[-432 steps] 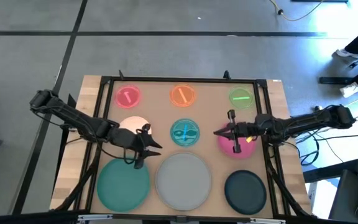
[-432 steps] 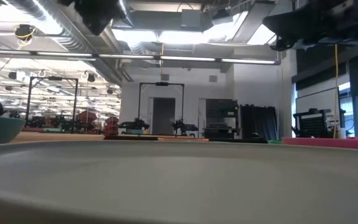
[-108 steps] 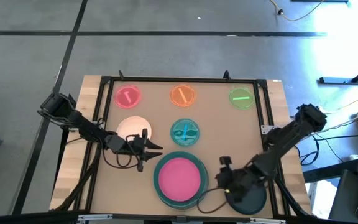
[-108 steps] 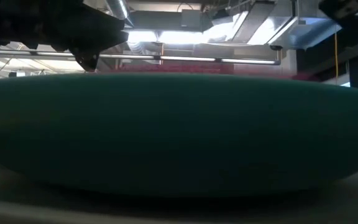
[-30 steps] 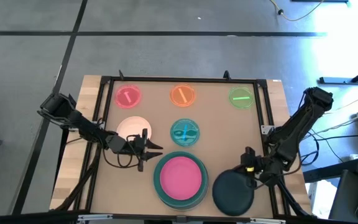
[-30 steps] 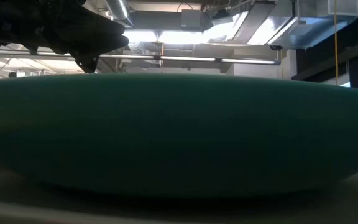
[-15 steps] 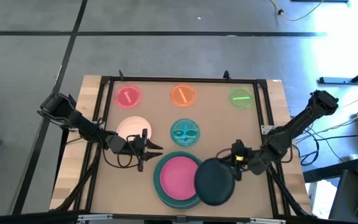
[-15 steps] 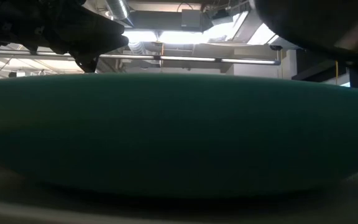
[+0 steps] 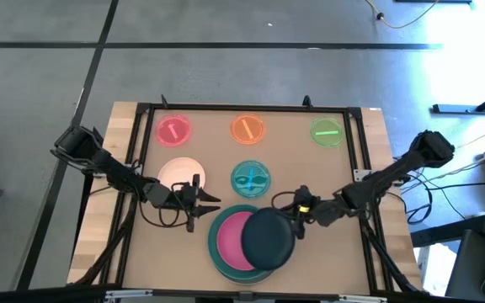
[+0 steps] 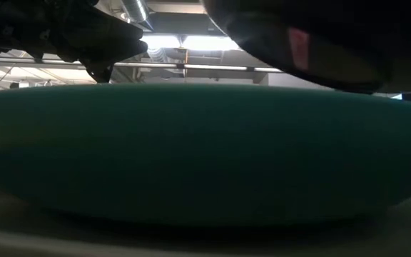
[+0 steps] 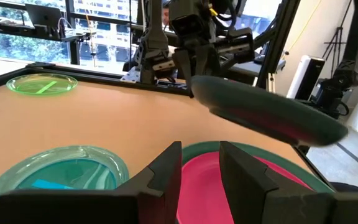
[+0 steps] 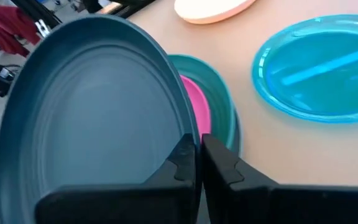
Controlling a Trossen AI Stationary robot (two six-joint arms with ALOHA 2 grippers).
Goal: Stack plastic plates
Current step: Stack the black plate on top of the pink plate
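Now carried further left than a second ago: black plate [image 9: 267, 237] pinched by its rim in right gripper [image 9: 296, 215], hanging over magenta plate [image 9: 236, 240] at lower centre. Left gripper [image 9: 194, 199] parked beside pale pink plate [image 9: 175, 171], fingers narrowly apart, holding nothing.

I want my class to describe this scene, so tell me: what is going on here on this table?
The right gripper is shut on the rim of the black plate, holding it in the air, tilted, above the stack where the magenta plate lies in the teal plate. The left gripper waits beside the pale pink plate. The clear blue plate and three small plates, pink, orange and green, lie unstacked.
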